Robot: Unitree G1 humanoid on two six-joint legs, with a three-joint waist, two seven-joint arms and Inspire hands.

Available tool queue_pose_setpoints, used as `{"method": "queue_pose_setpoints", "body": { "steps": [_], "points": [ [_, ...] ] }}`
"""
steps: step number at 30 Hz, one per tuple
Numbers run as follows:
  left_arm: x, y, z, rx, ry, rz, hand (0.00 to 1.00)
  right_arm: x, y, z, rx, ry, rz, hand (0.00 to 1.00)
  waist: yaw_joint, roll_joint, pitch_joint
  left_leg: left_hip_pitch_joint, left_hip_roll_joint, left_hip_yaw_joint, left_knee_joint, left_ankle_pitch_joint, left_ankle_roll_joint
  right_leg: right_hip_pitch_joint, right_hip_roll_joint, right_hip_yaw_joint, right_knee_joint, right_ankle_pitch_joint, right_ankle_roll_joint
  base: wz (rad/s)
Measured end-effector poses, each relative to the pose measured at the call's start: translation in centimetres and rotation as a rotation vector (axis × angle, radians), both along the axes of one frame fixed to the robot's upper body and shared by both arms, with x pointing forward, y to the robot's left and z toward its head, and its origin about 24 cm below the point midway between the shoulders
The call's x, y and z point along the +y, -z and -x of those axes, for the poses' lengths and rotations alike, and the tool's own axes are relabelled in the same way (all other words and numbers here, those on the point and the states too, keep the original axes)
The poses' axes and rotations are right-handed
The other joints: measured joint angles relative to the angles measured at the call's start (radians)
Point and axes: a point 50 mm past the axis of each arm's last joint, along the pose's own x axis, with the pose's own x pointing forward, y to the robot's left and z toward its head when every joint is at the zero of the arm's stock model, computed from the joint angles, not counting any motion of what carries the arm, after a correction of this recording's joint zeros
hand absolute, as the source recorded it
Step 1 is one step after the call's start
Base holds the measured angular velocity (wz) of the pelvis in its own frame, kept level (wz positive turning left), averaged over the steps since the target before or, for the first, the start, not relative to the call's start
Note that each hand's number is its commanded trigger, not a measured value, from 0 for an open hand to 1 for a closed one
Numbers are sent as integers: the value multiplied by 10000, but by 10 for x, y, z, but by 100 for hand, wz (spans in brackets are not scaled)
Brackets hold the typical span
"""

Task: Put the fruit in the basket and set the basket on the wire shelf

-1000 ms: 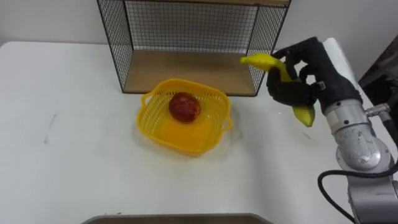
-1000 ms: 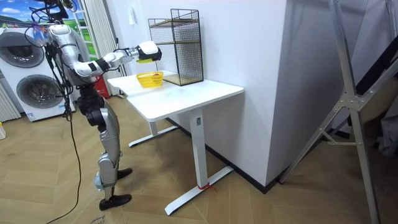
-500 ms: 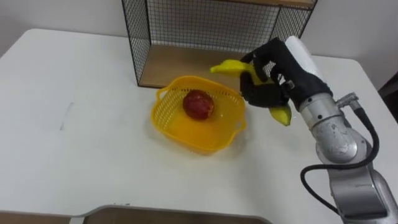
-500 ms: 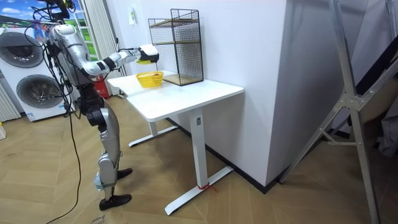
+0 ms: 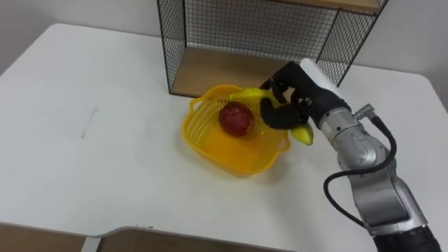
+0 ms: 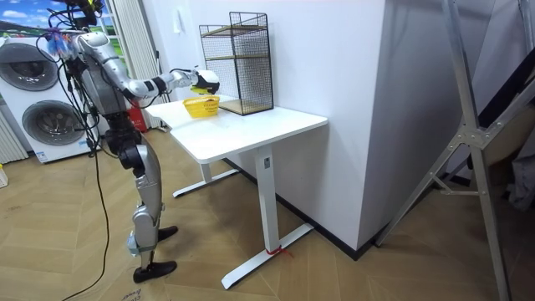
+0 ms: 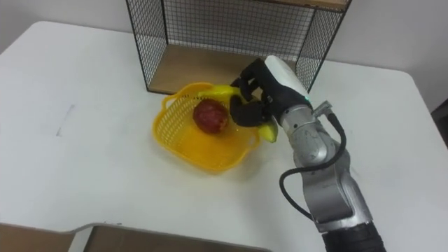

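Note:
A yellow plastic basket (image 5: 210,143) (image 7: 182,147) sits on the white table in front of the wire shelf (image 5: 280,31) (image 7: 224,28). A red apple (image 5: 236,118) (image 7: 211,115) lies inside it. My right hand (image 5: 290,101) (image 7: 262,91) is over the basket's right rim, shut on a yellow banana (image 5: 302,134) (image 7: 268,134). The banana's far end reaches over the basket beside the apple; its near end sticks out below the hand. In the room view the basket (image 6: 201,106) and the right hand (image 6: 203,80) are at the table's far end by the shelf (image 6: 247,58).
The white table (image 5: 105,154) has free room to the left and in front of the basket. The shelf's wooden bottom board (image 5: 217,73) lies just behind the basket. Washing machines (image 6: 42,100) stand at the room view's left.
My right hand has carried the banana leftward and down from beside the shelf to over the basket's right rim. The eye views have shifted, so the camera moved too.

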Motion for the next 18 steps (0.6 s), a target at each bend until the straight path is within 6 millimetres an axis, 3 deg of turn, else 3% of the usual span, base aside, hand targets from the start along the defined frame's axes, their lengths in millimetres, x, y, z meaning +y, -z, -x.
{"method": "queue_pose_setpoints", "body": {
  "steps": [9,11,12,13,18],
  "points": [
    [0,-1,-3,-75,247,-22,0,-2,11,-9,581,217,-651,100,24,-86,9,-140,-23,-241,138,-1,0,40,5,-251,1,0,0,8],
    [0,-1,-4,-64,237,-40,0,-3,14,-9,737,277,-687,50,39,-67,22,-191,-22,-253,175,-2,0,18,11,-257,3,0,0,4],
    [0,-1,-4,-55,233,-40,0,-3,14,-9,743,275,-703,6,60,-56,29,-214,-22,-256,184,-2,0,23,12,-260,4,0,0,0],
    [0,-1,-4,-60,245,-52,0,-3,14,-9,733,287,-763,0,66,-45,37,-291,-21,-262,227,-2,0,25,14,-264,0,0,0,0],
    [3,-2,-4,41,292,-186,0,-4,11,-17,648,429,-867,0,80,-25,52,-366,-23,-342,303,-2,0,22,29,-296,3,0,0,4]
  ]
}}
